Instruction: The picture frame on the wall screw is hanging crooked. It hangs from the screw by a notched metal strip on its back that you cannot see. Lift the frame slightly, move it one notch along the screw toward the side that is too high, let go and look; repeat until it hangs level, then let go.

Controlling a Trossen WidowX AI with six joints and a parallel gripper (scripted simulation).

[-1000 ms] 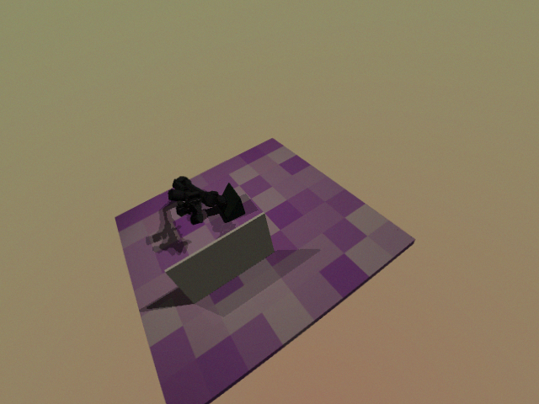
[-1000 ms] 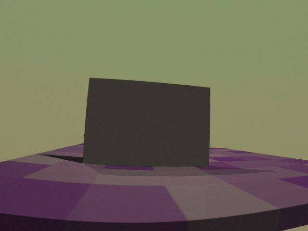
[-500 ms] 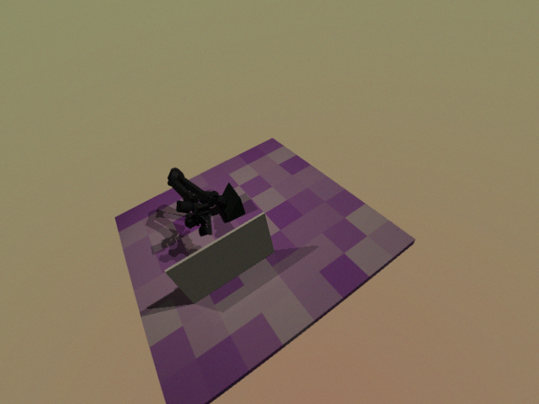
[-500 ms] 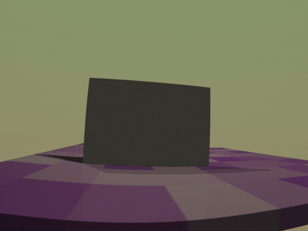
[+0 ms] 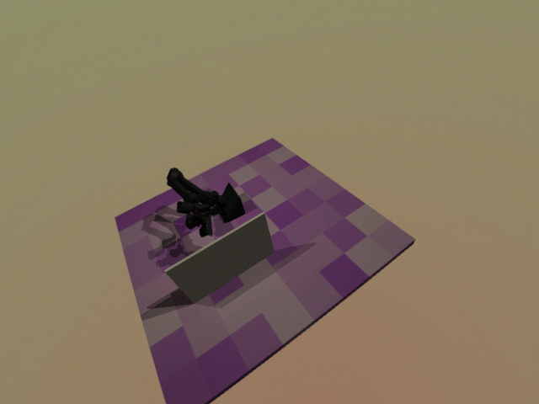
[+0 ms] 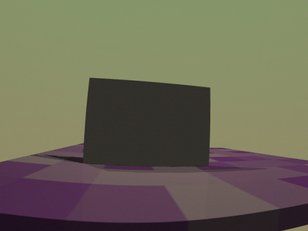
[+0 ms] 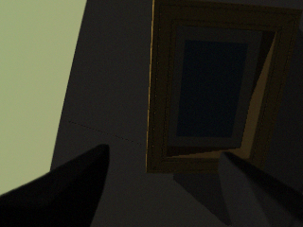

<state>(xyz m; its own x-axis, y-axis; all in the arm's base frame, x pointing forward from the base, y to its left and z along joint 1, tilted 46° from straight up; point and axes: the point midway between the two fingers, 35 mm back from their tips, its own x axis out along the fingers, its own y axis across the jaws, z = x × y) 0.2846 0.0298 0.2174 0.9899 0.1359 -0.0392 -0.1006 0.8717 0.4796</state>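
The picture frame (image 7: 161, 95), gold with a dark blue picture, hangs on the dark front of the wall (image 5: 226, 261) (image 6: 149, 124) (image 7: 109, 85). In the wrist view it is turned anticlockwise against the wall's side edge, so its right side looks higher. The screw and notched strip are hidden. My gripper (image 7: 164, 156) is open with nothing between its fingers. In the wrist view, the right fingertip overlaps the frame's bottom rail and the left fingertip lies left of the frame. I cannot tell any contact. The top and exterior views see only the wall's back, which hides the frame.
The black arm (image 5: 189, 188) stands on the far side of the wall in the top view. The wall stands on a purple checkered board (image 5: 304, 278) (image 6: 124, 203). The wall's side edge shows at the left in the wrist view.
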